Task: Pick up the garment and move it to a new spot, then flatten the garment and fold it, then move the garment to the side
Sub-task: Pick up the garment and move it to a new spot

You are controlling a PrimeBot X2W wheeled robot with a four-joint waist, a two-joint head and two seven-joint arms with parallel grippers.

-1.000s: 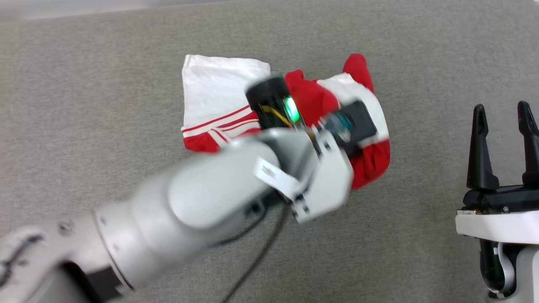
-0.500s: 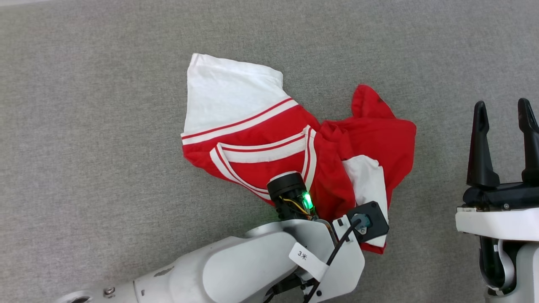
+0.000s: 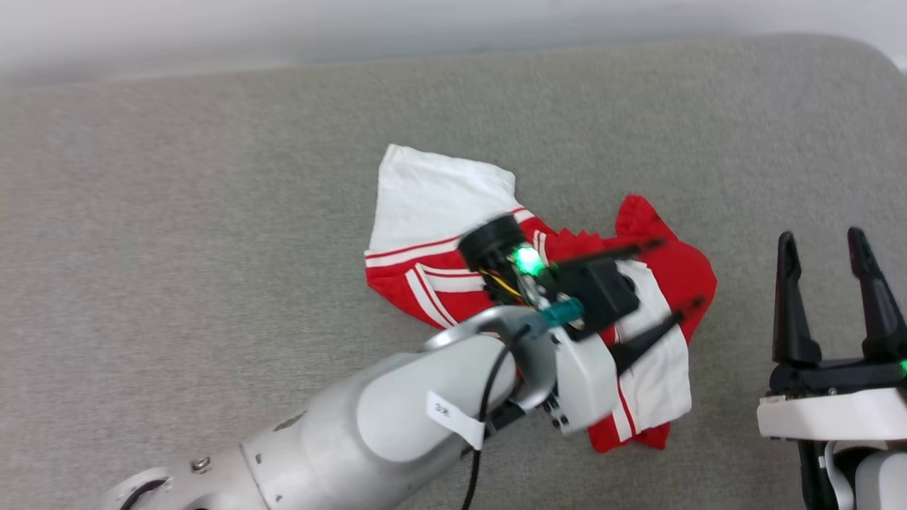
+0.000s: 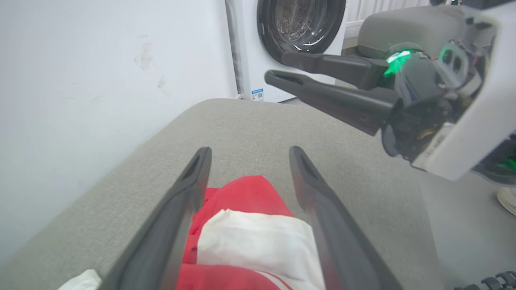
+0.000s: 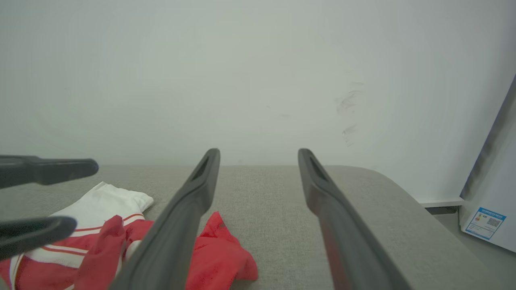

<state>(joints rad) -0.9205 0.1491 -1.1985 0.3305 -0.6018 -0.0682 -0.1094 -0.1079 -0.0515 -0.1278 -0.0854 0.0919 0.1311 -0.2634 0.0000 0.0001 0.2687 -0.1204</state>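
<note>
Garment: you have the crumpled red sports jersey with white sleeves and red-and-white striped trim (image 3: 432, 205) lying loose on the grey woven cushion surface (image 3: 177, 248), just past centre toward 3 o'clock in the head view. One white sleeve is spread at its 11 o'clock; the rest is bunched red cloth with the other white sleeve at its 4 o'clock.
Left gripper: your left gripper (image 3: 677, 273) hangs over the jersey's 3 o'clock side, fingers spread wide and holding nothing; cloth lies below the gap in its wrist view.
Right gripper: your right gripper (image 3: 820, 237) stands with jaws apart and empty, off the cloth at the jersey's 4 o'clock.
Progress: by my reading the jersey is set down, but it is not flattened, folded or moved aside.
Surroundings: a white front-loading washing machine (image 4: 302, 24) sits at 12 o'clock in the left wrist view, beyond the cushion edge; a pale scuffed wall (image 5: 258, 80) backs the cushion.
Obstacles: only the left arm itself, which covers the jersey's middle from the head.
</note>
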